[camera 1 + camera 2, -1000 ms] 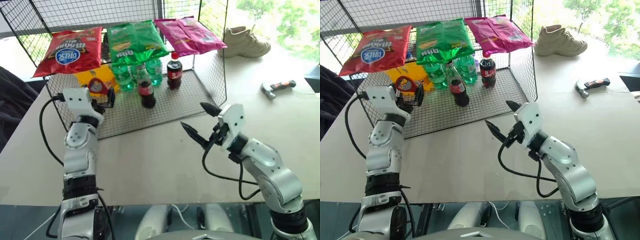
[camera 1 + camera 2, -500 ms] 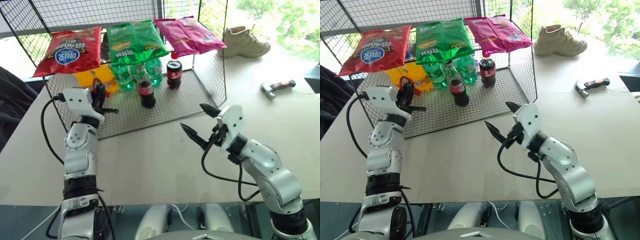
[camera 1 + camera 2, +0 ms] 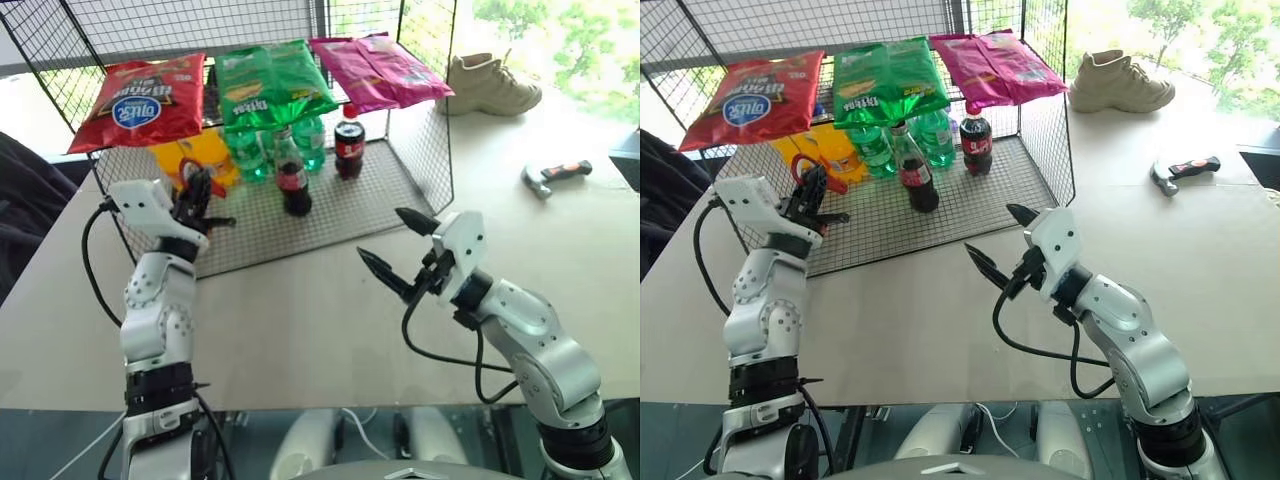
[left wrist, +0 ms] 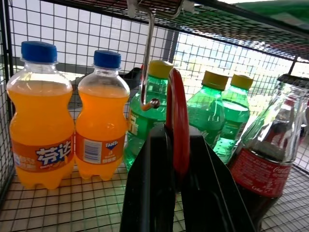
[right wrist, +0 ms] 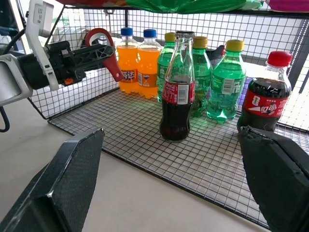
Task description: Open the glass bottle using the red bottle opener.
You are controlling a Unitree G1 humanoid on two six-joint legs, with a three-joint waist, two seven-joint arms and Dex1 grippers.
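The glass bottle stands upright on the wire rack floor, with dark liquid and a red label; it also shows in the right wrist view as the glass bottle. My left gripper is at the rack's left front opening, to the left of the bottle, shut on the red bottle opener. The opener's loop sticks up past the fingers, and the opener sits edge-on between them. My right gripper hovers open over the table in front of the rack, empty.
Red, green and pink snack bags lie on the rack's top. Orange soda bottles, green bottles and a red-capped cola bottle stand behind the glass bottle. A metal hook hangs by the opener. A hammer and a shoe lie at the far right.
My left gripper closed on the red bottle opener, then rolled its wrist and drew back slightly with it. The right arm stayed put.
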